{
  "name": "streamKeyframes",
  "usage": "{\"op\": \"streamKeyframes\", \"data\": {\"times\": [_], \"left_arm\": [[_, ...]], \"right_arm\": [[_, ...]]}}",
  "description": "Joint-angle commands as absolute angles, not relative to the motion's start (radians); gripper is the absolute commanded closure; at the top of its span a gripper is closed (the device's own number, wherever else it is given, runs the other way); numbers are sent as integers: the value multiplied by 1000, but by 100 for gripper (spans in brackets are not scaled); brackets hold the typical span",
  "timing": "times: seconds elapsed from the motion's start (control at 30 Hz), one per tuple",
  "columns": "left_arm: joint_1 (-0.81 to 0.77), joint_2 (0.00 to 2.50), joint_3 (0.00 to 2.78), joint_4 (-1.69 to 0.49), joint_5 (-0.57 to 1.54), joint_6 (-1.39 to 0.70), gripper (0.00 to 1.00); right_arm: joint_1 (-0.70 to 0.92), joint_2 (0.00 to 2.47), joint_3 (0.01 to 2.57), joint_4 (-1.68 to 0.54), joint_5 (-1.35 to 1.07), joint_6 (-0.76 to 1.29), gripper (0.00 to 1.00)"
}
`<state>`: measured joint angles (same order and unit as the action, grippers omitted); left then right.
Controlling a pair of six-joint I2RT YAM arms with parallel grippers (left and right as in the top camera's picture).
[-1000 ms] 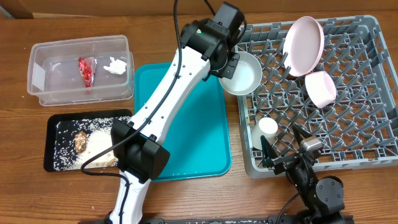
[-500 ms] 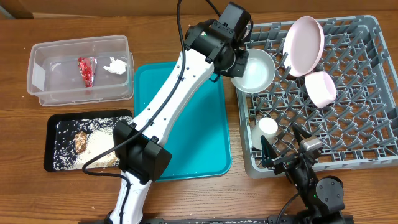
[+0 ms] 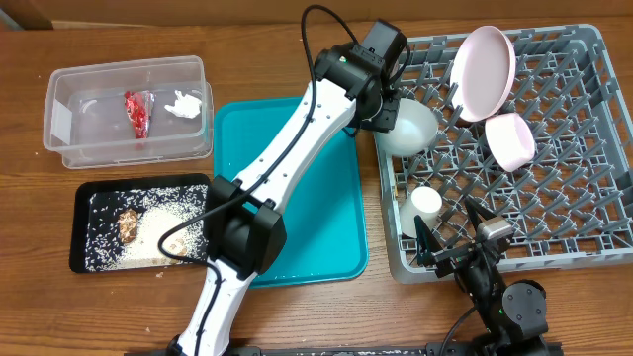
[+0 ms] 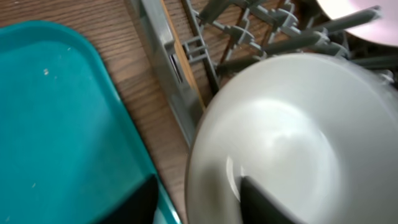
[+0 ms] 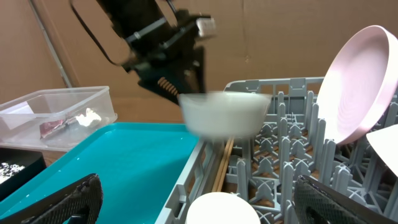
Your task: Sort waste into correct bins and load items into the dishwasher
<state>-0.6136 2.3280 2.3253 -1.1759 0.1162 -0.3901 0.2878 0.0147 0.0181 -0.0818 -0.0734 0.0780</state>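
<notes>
A wooden bench (image 3: 30, 247) holds a grey dish rack (image 3: 593, 227) at right, a teal tray (image 3: 336, 237) at centre, and a clear tub (image 3: 59, 119) and black tray (image 3: 81, 237) at left. A pink plate (image 3: 483, 57) stands on edge in the rack beside a pink bowl (image 3: 509, 140). The left pincer (image 4: 198, 182), jaws apart, straddles the rim of an off-white bowl (image 3: 413, 129) at the rack's far left corner. The right pincer (image 5: 198, 182) hangs wide apart beside a white cup (image 3: 426, 202) in the rack.

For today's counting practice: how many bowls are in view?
2. An off-white bowl at the dish rack's left edge; a small pink bowl inside the rack, beside the standing plate. The arm could hide more.
</notes>
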Motion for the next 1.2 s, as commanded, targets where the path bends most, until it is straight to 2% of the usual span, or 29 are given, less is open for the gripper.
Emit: {"op": "streamKeyframes", "data": {"times": [0.0, 0.13, 0.37, 0.5, 0.57, 0.67, 0.8, 0.97, 1.1, 1.17], "left_arm": [[-607, 2325, 2339, -1148, 123, -388, 43], [-601, 2324, 2350, -1155, 124, -375, 30], [-598, 2297, 2495, -1188, 133, -322, 28], [-633, 2295, 2575, -1169, 178, -178, 29], [-686, 2315, 2572, -1147, 175, -112, 40], [-735, 2355, 2572, -1128, 137, -68, 40], [-793, 2398, 2572, -1104, 52, -13, 34], [-826, 2439, 2572, -1091, 41, -3, 34], [-826, 2477, 2572, -1093, 41, -4, 36], [-826, 2488, 2572, -1089, 41, -3, 42]], "right_arm": [[283, 6, 8, -77, -70, 83, 0], [283, 6, 8, -77, -70, 83, 0], [283, 6, 8, -77, -69, 82, 0], [283, 6, 8, -77, -69, 82, 0], [283, 6, 8, -77, -69, 82, 0], [283, 6, 8, -77, -69, 82, 0], [283, 6, 8, -77, -69, 82, 0], [283, 6, 8, -77, -69, 83, 0], [283, 6, 8, -77, -69, 82, 0], [283, 6, 8, -77, -69, 82, 0]]}}
